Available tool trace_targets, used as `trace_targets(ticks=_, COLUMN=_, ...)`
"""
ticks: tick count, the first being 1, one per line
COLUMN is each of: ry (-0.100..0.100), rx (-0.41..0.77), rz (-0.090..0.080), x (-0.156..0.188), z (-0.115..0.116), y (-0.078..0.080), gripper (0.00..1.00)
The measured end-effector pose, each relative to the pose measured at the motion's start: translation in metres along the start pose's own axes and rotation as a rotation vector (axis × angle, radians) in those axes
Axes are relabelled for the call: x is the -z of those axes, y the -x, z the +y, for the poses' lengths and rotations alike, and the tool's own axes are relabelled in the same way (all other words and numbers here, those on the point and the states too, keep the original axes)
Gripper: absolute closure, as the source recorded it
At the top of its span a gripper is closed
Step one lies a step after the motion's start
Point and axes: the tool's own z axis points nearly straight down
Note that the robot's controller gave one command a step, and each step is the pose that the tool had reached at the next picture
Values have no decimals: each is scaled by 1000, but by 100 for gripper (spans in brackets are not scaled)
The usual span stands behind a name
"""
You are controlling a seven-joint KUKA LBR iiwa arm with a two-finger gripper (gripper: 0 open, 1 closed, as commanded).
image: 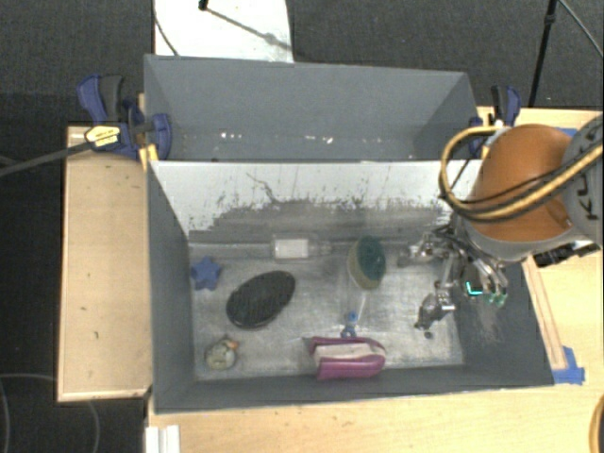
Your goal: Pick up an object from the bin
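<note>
My gripper [436,308] hangs low over the right part of the bin floor, with bare floor beneath it. Nothing shows in its grasp. Nearest to it, a green oval thing [367,260] stands to its left near the back wall. A purple and white flat thing [347,358] lies at the front wall, left of the gripper. A small clear piece with a blue tip [350,326] sits just behind the purple thing.
Further left lie a dark oval brush-like thing [260,298], a small blue piece [205,273], a white block [291,247] by the back wall and a round metallic thing [222,352] in the front left corner. The arm's orange cover and cables hang over the bin's right wall.
</note>
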Motion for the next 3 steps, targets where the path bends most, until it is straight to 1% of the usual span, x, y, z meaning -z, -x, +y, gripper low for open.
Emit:
trace_targets(ticks=1, ry=2, rx=194, rz=-11, x=-23, z=91, y=34, gripper=0)
trace_targets(ticks=2, ry=-2, rx=349, rz=-7, x=-74, z=141, y=63, gripper=0)
trace_targets(ticks=3, ry=4, rx=421, rz=-16, x=-14, z=216, y=42, gripper=0)
